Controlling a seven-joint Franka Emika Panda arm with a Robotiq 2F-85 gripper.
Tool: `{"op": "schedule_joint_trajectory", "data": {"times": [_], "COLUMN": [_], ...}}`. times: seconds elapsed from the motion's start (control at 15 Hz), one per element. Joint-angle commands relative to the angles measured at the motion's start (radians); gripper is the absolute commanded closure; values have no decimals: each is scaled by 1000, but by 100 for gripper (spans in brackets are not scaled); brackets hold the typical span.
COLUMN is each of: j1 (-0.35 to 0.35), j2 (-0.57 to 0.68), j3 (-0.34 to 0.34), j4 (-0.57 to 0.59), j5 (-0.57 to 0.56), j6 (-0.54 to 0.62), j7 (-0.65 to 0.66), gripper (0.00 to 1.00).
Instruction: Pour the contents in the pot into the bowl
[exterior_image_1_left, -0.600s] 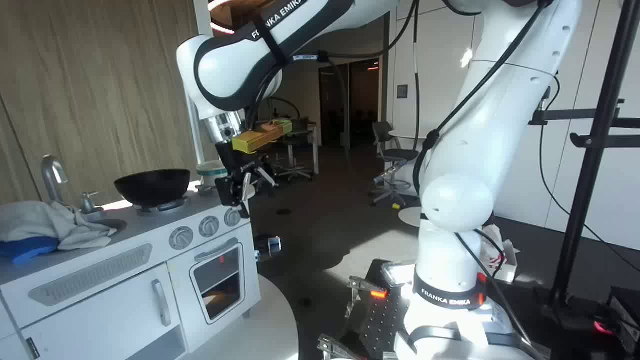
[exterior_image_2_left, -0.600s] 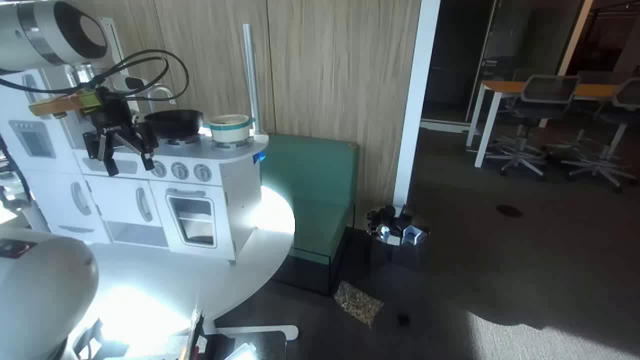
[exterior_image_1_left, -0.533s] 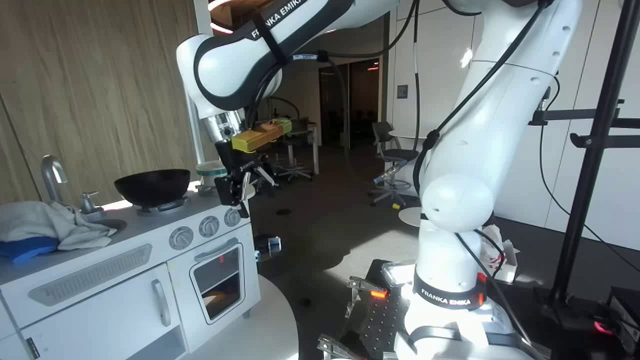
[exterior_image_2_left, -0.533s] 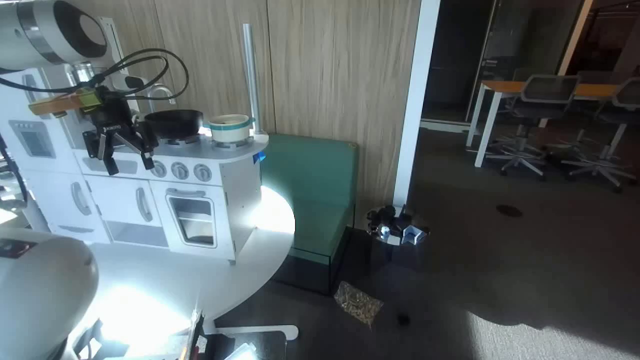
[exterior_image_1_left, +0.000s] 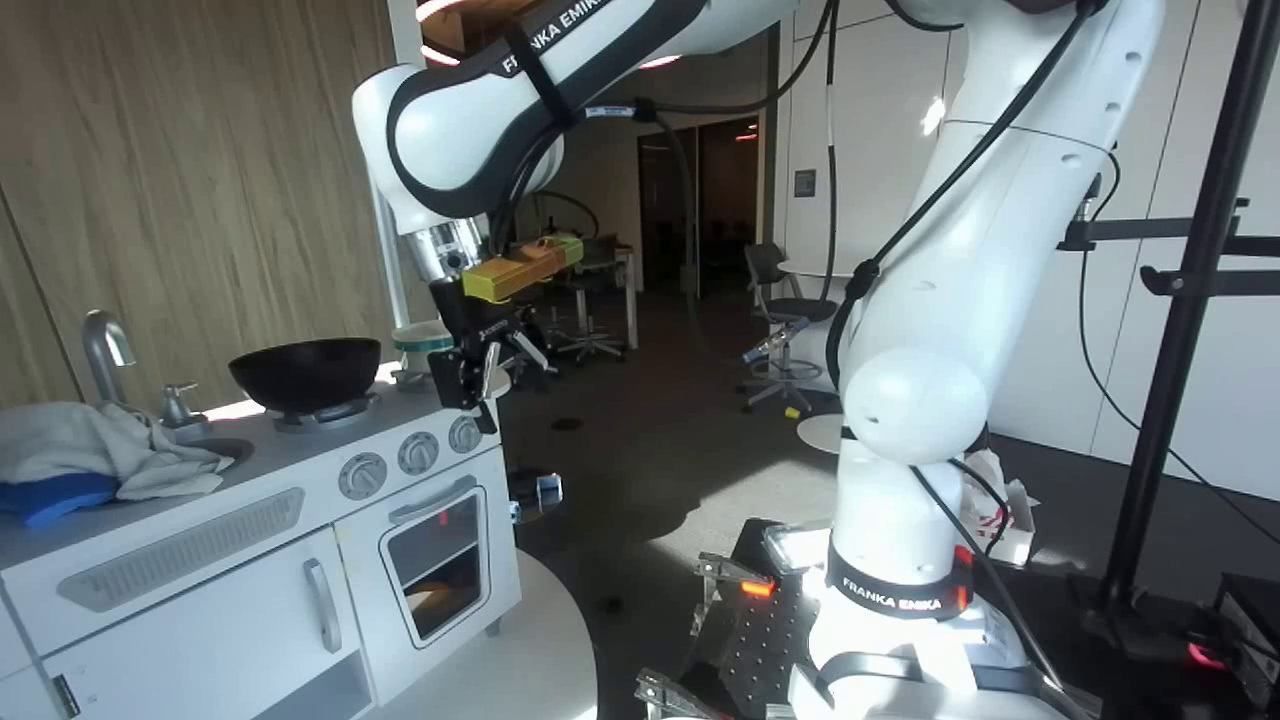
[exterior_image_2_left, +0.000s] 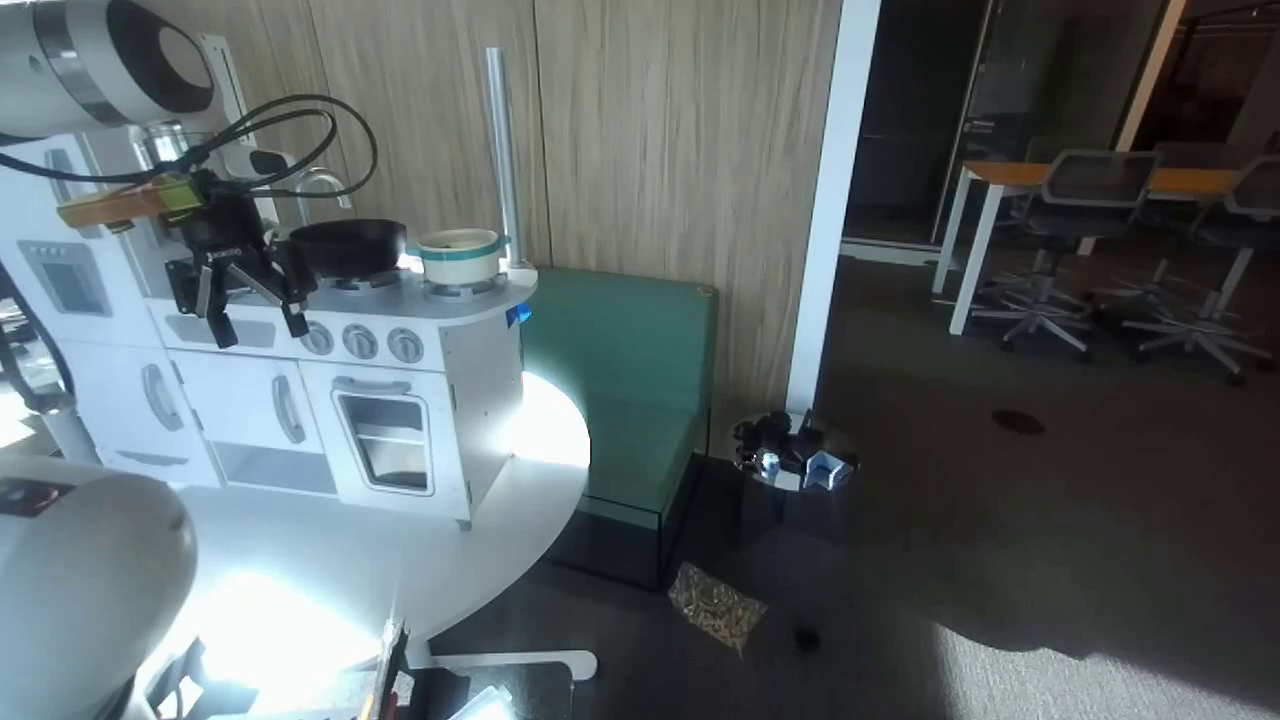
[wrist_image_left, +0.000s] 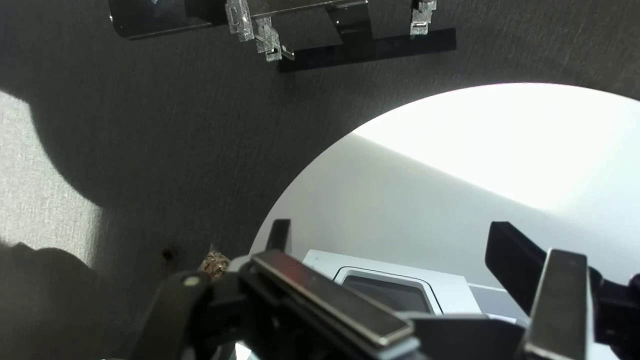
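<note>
Pot (exterior_image_2_left: 460, 262) & bowl (exterior_image_2_left: 348, 250) sit on burners (exterior_image_2_left: 465, 291), gripper (exterior_image_2_left: 260, 328) hangs apart w/ jaws spread

We have the pot upright on its burner, nr the bowl w/ a gap btwn them. It's whitish w/ a teal band abt the rim; what's in it is too small for us to make out. The bowl, black & wide, sits on its own burner, & its inside is hidden from us.

In both exterior views the gripper hangs out in front of the bowl, past the counter edge, w/ fingers (wrist_image_left: 515, 260) aimed down. Jaws are released, tips well apart; in the wrist view we see the oven door (wrist_image_left: 390, 287) & a round white table (wrist_image_left: 380, 210) below. The robot arm (exterior_image_1_left: 480, 130) has an orange-&-yellow block (exterior_image_1_left: 520, 270) at its wrist.

Around the bowl: toy kitchen (exterior_image_2_left: 485, 400) beneath it, three knobs (exterior_image_2_left: 361, 342) lower & in front, oven door lower still. On the bowl's other side from the pot, approx. in order, we get a small metal fitting (exterior_image_1_left: 178, 408), a faucet (exterior_image_1_left: 102, 368), then a grey cloth (exterior_image_1_left: 95, 445) partly over a blue cloth (exterior_image_1_left: 60, 495). Behind the bowl, a wood-grain wall (exterior_image_1_left: 200, 200). Well apart from the bowl, a green bench (exterior_image_2_left: 620, 350) &, on the floor, a clear bag (exterior_image_2_left: 716, 607) w/ tan bits.
</note>
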Motion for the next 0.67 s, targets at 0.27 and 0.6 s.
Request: {"op": "schedule_joint_trajectory", "data": {"times": [0.27,0.6], "j1": [-24,-94], "j2": [-116,-98], "j3": [-98,-155], "j4": [46,174], "j5": [-44,-41], "j6": [-86,-12], "j7": [52,124], "gripper": [0,0]}}
